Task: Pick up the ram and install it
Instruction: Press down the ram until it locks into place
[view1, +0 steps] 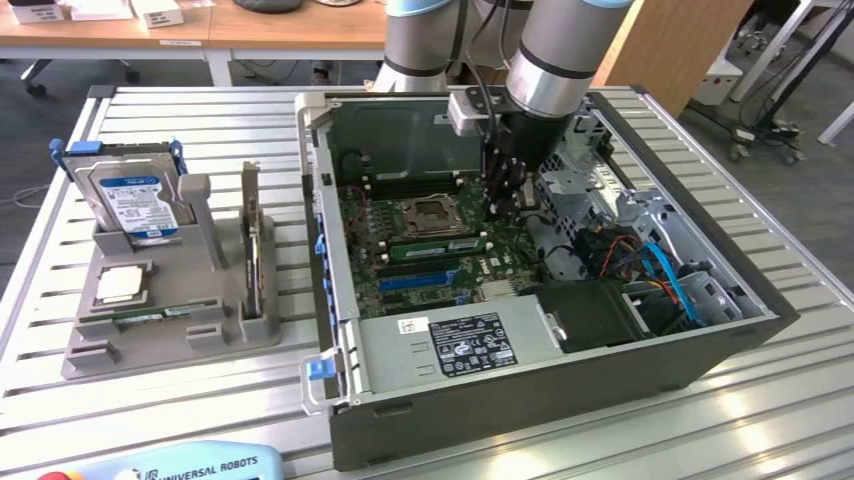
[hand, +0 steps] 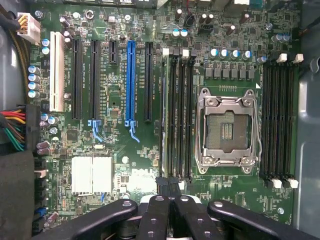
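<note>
Claw: the claw (view1: 503, 205) is clenched, its dark fingers (hand: 155, 215) pressed tip to tip. Nothing is pinched between them.
Arm: it comes down into the open computer case (view1: 534, 400) from 12 o'clock in the exterior view.
Ram: the ram (view1: 434, 243), a thin green stick, stands on edge in the memory slots. In the exterior view it sits at 6 o'clock of the processor socket (view1: 434, 213).
Claw to ram: the tips sit near the stick's 3 o'clock end. I cannot tell if they touch it.
Motherboard: the green motherboard (hand: 115, 90) lies flat in the case. Its socket is open and bare, and a blue slot (hand: 131, 80) stands among the black ones.
Holder: a grey holder (view1: 174, 335) rests on the table (view1: 801, 400) at 9 o'clock of the case.
Holder contents: a blue-labelled hard drive (view1: 134, 200) stands upright at its 12 o'clock end. A silver processor chip (view1: 120, 283) sits at 6 o'clock of the drive. A second stick (view1: 140, 317) lies at 6 o'clock of the chip.
</note>
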